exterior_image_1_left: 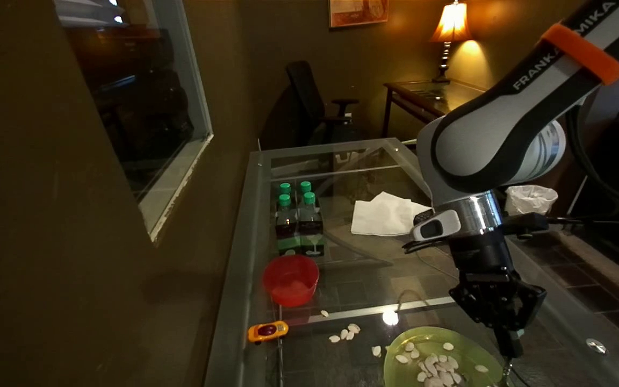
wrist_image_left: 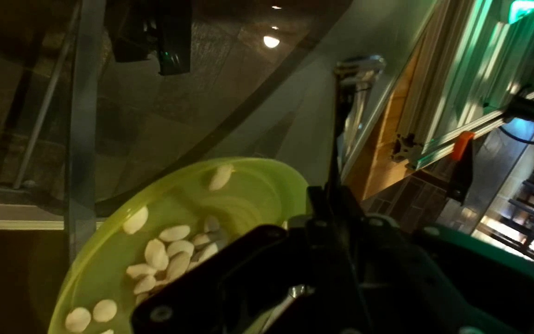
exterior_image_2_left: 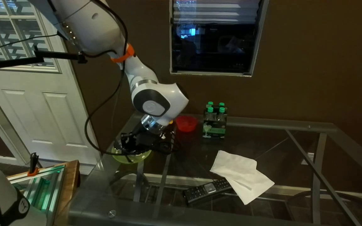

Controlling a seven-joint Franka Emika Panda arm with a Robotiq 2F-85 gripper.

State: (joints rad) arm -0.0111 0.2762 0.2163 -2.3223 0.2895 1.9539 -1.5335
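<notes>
My gripper [exterior_image_1_left: 512, 350] points down over the right-hand rim of a translucent green bowl [exterior_image_1_left: 468, 348]. In the wrist view its fingers [wrist_image_left: 329, 192] are closed together on a thin, shiny metal utensil [wrist_image_left: 357, 88], perhaps a spoon. The utensil sticks out past the fingertips, seen nearly edge-on. Several flat white pieces [wrist_image_left: 179, 264] lie in the bowl, most in a heap at its middle. The bowl also shows in an exterior view [exterior_image_2_left: 128, 159], where the arm's cable and the gripper [exterior_image_2_left: 126, 146] partly cover it. The fingers hide the bowl's near side in the wrist view.
Several loose white pieces [exterior_image_1_left: 353, 328] lie on the glass table between the green bowl and a red bowl [exterior_image_1_left: 290, 279]. An orange toy car [exterior_image_1_left: 267, 331] and a pack of green-capped bottles [exterior_image_1_left: 300, 228] stand along the wall side. White napkins [exterior_image_2_left: 244, 175] partly cover a black remote [exterior_image_2_left: 207, 190].
</notes>
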